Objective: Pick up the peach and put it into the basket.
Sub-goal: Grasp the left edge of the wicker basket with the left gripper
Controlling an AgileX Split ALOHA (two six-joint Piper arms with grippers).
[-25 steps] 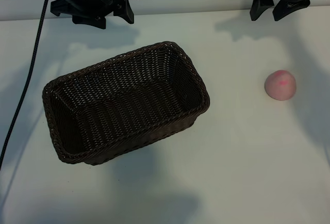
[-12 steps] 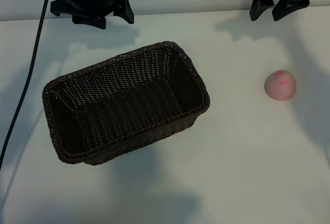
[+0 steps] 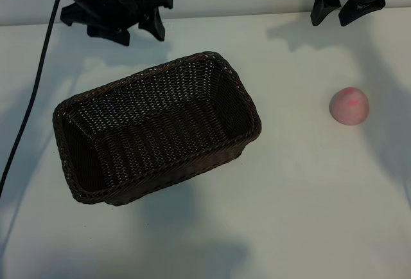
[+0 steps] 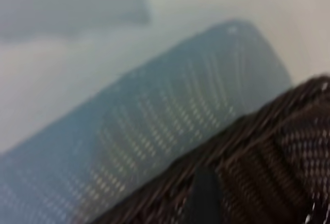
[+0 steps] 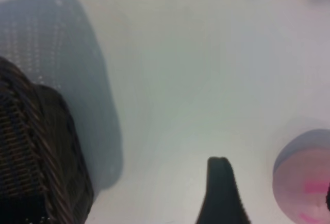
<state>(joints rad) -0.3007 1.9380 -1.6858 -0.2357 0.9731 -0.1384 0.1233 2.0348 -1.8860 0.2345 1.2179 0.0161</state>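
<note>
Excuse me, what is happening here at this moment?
Nothing is being handled yet. The peach lies alone on the white table, to the right of the empty basket. Both arms are at the far edge: the left gripper above the basket, the right gripper beyond the peach. Both are open, holding nothing.

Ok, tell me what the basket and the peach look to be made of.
The basket: dark brown woven wicker or a similar fibre, matte, going by the fine weave on its sloped walls and the braided rim.
The peach: probably a foam or soft plastic imitation, hard to say which; its pale pink skin is smooth, even and dull, with one brighter pink blotch.
</note>
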